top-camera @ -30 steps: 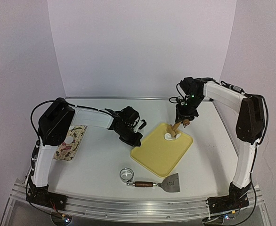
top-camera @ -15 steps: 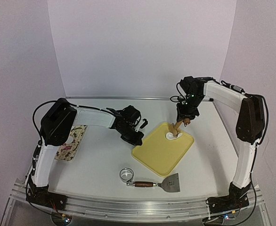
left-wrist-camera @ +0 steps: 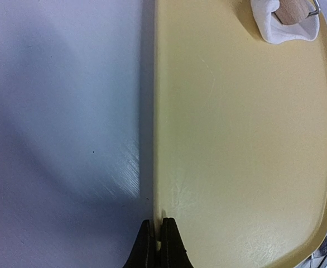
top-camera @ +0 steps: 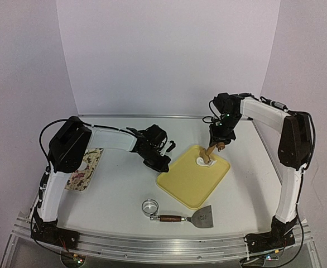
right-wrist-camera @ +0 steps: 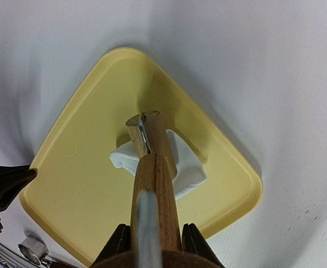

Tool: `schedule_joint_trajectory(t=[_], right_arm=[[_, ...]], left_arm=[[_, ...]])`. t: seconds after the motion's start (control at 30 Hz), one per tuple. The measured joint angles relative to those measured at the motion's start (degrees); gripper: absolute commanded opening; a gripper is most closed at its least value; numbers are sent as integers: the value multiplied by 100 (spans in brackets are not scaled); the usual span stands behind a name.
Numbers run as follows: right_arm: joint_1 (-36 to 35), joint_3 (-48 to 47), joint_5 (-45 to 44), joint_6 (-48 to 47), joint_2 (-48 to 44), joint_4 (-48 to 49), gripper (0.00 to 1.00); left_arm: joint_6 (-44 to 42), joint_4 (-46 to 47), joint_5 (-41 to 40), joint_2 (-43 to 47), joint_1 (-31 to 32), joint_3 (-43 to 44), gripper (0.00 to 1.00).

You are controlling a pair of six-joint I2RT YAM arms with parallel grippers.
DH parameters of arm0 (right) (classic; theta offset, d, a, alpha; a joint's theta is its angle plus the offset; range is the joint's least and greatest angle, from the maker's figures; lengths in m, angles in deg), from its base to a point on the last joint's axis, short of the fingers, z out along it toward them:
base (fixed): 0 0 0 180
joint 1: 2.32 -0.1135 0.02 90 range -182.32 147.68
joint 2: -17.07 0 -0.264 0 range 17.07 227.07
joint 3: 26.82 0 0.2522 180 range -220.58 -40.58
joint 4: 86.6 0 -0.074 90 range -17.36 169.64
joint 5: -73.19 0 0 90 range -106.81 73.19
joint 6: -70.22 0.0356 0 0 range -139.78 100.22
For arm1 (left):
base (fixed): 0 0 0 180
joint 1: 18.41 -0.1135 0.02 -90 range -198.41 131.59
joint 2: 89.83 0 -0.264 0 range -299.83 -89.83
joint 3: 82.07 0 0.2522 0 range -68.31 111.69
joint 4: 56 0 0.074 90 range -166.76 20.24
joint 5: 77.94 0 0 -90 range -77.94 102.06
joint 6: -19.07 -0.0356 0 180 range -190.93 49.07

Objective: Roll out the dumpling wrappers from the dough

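At the far corner of the board (top-camera: 188, 181), soft, sticky dough (right-wrist-camera: 190, 177) is pinned under a rolling pin (right-wrist-camera: 155, 146) gripped by the right tool (right-wrist-camera: 152, 239); the left tool (left-wrist-camera: 157, 245) is closed; lifting by its rim is advised.

A yellow tray (top-camera: 186, 181) lies cornerwise just to the 3 o'clock side of the middle of the white table (top-camera: 119, 190). At the tray's 7 o'clock sits a small shiny metal ring (top-camera: 150, 206), and at its 6 o'clock a flat metal scraper (top-camera: 202, 216), whose wooden handle points to 9 o'clock and ends just beside the ring. Well apart, at the table's 9 o'clock edge, lies a flower-patterned mat (top-camera: 84, 173).
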Motion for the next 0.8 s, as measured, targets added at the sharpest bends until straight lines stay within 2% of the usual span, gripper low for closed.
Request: schedule_joint_trajectory(t=[0.8], right_arm=[[487,-324,1473,-16,604,-47,0]], left_arm=[[-81,26,194,-29,-48,2,0]])
